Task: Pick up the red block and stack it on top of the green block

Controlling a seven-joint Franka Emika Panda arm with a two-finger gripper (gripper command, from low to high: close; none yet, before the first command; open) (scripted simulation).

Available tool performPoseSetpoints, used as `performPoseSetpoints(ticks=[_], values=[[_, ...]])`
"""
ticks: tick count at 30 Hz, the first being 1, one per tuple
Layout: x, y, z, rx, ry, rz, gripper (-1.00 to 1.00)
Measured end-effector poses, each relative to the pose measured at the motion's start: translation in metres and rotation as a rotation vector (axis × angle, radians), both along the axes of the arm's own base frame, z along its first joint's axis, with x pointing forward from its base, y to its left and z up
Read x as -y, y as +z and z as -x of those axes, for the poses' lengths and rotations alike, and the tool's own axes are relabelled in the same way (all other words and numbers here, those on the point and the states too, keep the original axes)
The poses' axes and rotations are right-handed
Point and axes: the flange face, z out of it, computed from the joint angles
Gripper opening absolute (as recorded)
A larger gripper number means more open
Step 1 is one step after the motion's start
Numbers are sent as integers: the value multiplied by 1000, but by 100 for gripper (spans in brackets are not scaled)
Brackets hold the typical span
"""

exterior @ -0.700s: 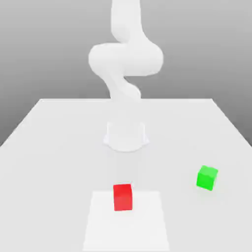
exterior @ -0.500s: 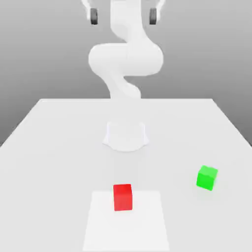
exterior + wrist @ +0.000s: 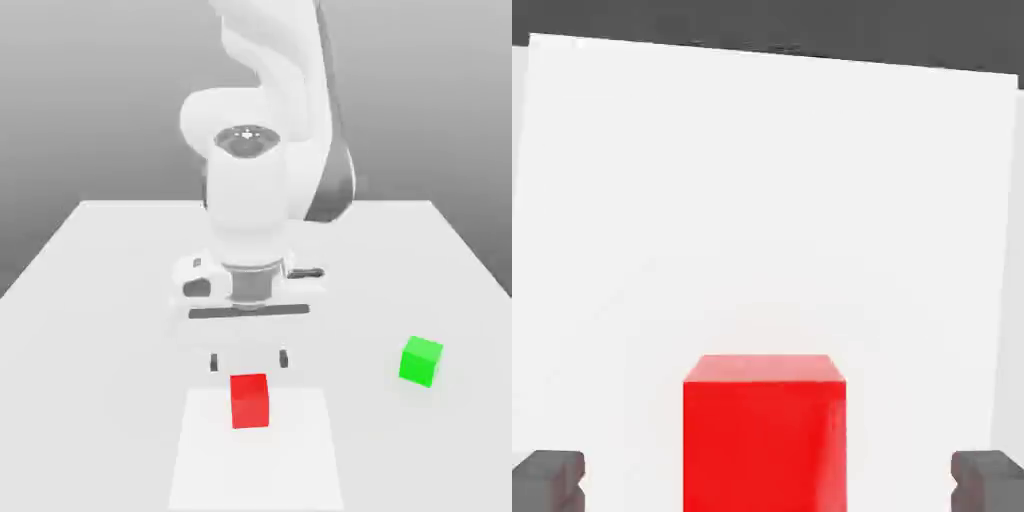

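Note:
The red block (image 3: pixel 249 400) rests on the white table (image 3: pixel 100 300), near its front edge in the exterior view. My gripper (image 3: pixel 248 361) hangs just above and slightly behind it, open, with its two dark fingertips (image 3: pixel 212 362) spread wider than the cube. In the hand view the red block (image 3: pixel 763 432) lies between the two fingertips (image 3: pixel 547 478), untouched. The green block (image 3: pixel 420 361) sits on the table toward the exterior view's right, well apart from the red one and from the gripper.
A lighter square patch (image 3: pixel 256 450) marks the table under the red block. The arm's base and body (image 3: pixel 262 200) rise behind the gripper at the table's middle.
The arm has swung down from above the picture. The hand now hangs low over the red block. Neither block has moved.

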Motion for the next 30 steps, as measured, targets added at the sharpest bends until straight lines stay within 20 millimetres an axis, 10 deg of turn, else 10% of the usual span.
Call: performPoseSetpoints(ticks=[3,4,11,18,30], values=[[0,-28,2,-3,0,0,0],[0,-35,3,-3,0,0,-100],[0,-36,3,-3,0,0,-100],[0,20,3,-3,1,0,-100],[-208,56,60,-3,769,-4,-100]])
